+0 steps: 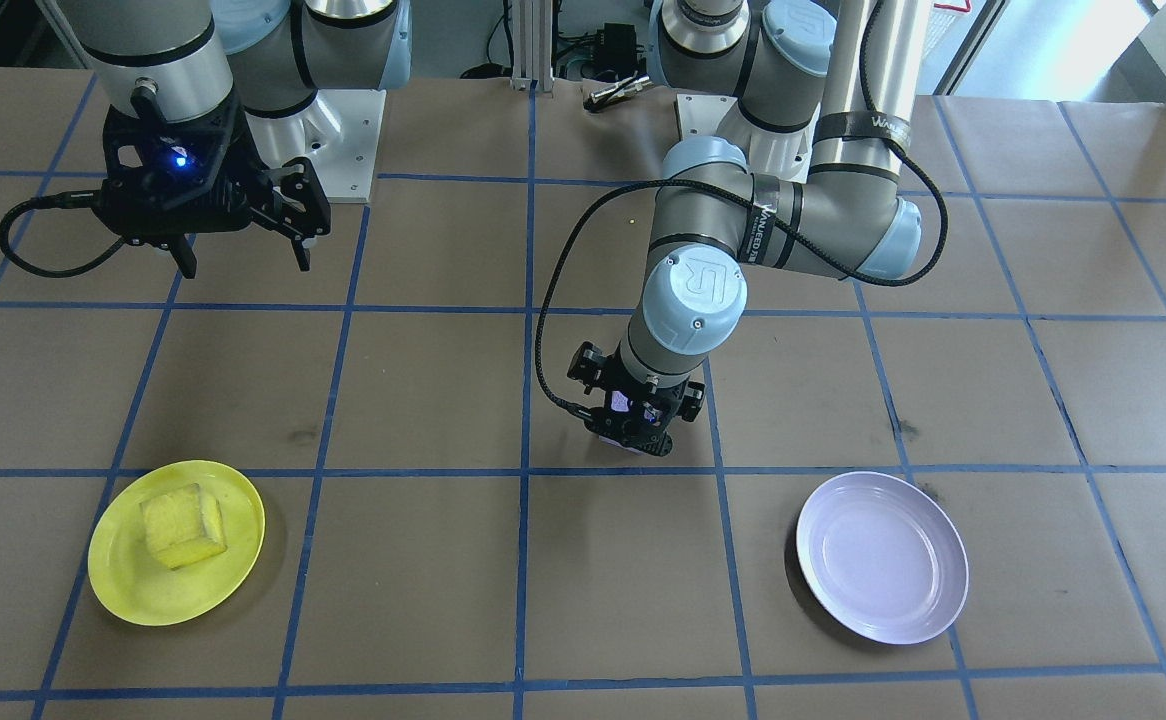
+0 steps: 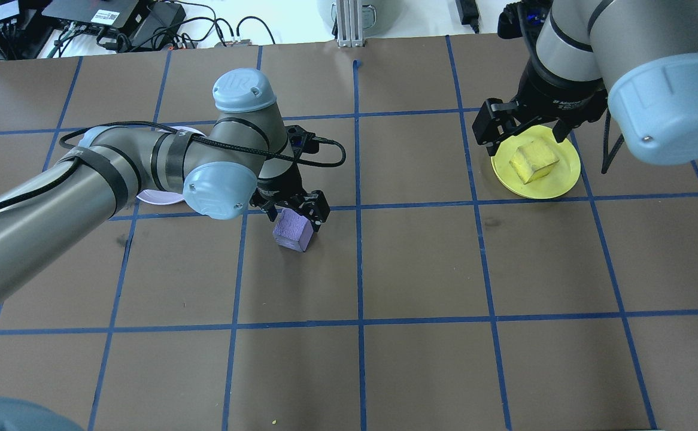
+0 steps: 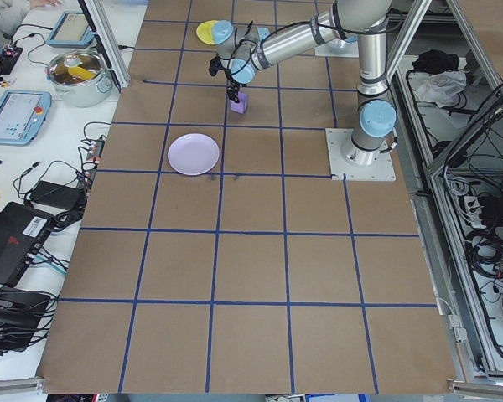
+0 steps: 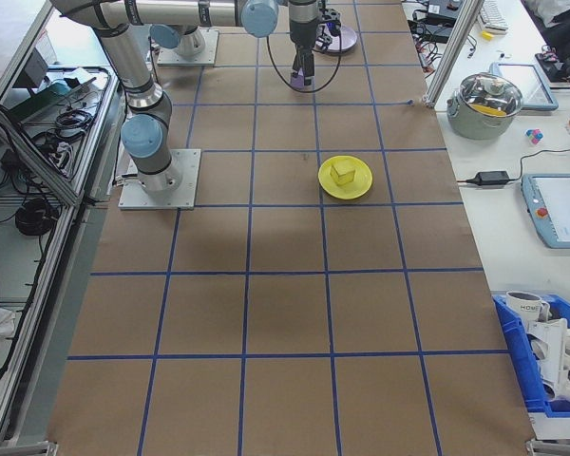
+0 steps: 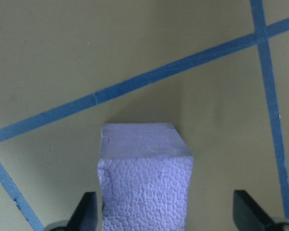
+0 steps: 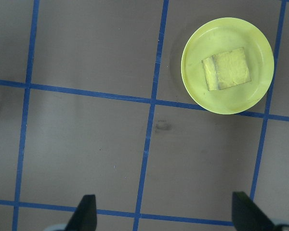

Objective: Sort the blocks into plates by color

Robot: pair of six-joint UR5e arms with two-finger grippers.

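**Purple block between the left fingers, lavender plate waiting**

Taking the purple block (image 2: 293, 233) as the landmark and working outward from it: it sits on the brown paper just inside a blue tape crossing, and the left gripper (image 2: 294, 209) is down around it. In the left wrist view the fingers stand apart, one fingertip (image 5: 88, 210) touching or nearly touching the block's side, the other well clear, so nothing is clamped. The block is a cube with no real long axis; its faces sit slightly turned against the tape lines, one flat face up and a rough side toward the wrist camera.

Judged from this, the step in hand is the grasp of the second block. The next move calls for squeezing evenly on two opposite faces (the offset toward one finger may nudge the block first), lifting, then carrying it to the lavender plate (image 1: 881, 556), which lies near, one grid square off and bare.

Farther off, well apart from the purple block, the yellow block (image 2: 533, 161) already rests on the yellow plate (image 2: 566, 179), a little tilted. The right gripper (image 1: 243, 260) hangs above the table near it, fingers spread and holding nothing.
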